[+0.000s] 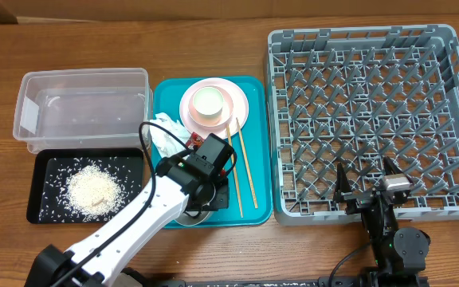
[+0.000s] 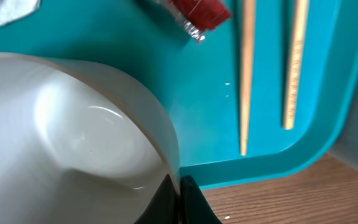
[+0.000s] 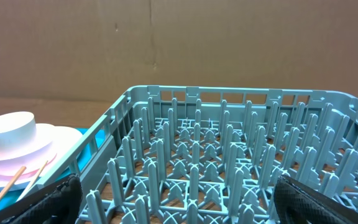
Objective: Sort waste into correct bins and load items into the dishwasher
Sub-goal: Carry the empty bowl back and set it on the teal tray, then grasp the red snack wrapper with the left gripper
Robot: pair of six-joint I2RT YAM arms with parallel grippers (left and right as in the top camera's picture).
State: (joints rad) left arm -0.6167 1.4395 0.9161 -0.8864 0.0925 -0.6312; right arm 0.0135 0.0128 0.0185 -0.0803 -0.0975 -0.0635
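Whitish rice grains (image 1: 94,190) binned in shallow black tray (image 1: 42,209); left hand (image 2: 180,202) grips small pale bowl (image 2: 73,137); right hand (image 1: 365,185) spread; grey lattice dish rack (image 1: 365,96) unloaded.

No legible text, labels, brands, numbers, or signs anywhere in view

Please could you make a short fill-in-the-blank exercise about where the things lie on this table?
1. The loose whitish grains lie in the shallow ___ rectangular tray.
2. The pair of thin wooden chopsticks lies on the ___ serving tray.
3. A small pale bowl stands on the round pale ___ plate.
4. The large square grey plastic dish rack holds ___ dishes.
Missing words: black, teal, pink, no.
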